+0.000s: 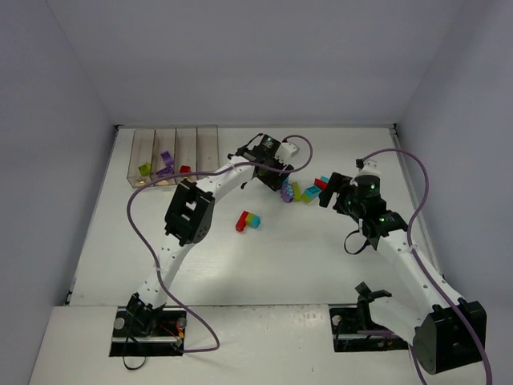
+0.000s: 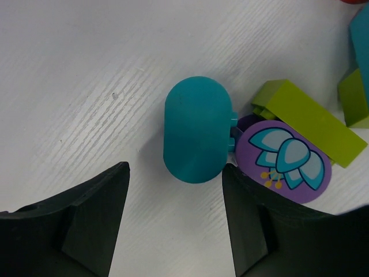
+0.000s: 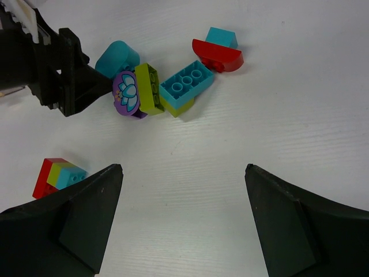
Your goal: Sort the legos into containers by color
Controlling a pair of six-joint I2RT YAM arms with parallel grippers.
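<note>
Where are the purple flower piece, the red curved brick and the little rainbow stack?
purple flower piece [image 2: 285,161], left wrist view, on the printed flower.
red curved brick [image 3: 218,56], right wrist view, on its rounded red side.
rainbow stack [image 3: 56,173], right wrist view, on its green middle layer.

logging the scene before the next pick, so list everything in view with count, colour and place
containers: 4, clear, joined row, far left of table
lime lego: 1, lime, leftmost container
purple legos: count unclear, purple, second container
red lego: 1, red, third container
rounded lego: 1, teal, mid-table cluster, just ahead of left fingers
flower tile: 1, purple, beside the rounded lego
lime brick: 1, lime, beside the tile
teal brick: 1, teal, stacked on another lime one
curved lego: 1, red, teal piece on it, cluster's edge
stacked lego: 1, red, lime and teal, alone, nearer the arms
table: 1, white
left fingers: 2, black, open
right fingers: 2, black, open, over the table
</note>
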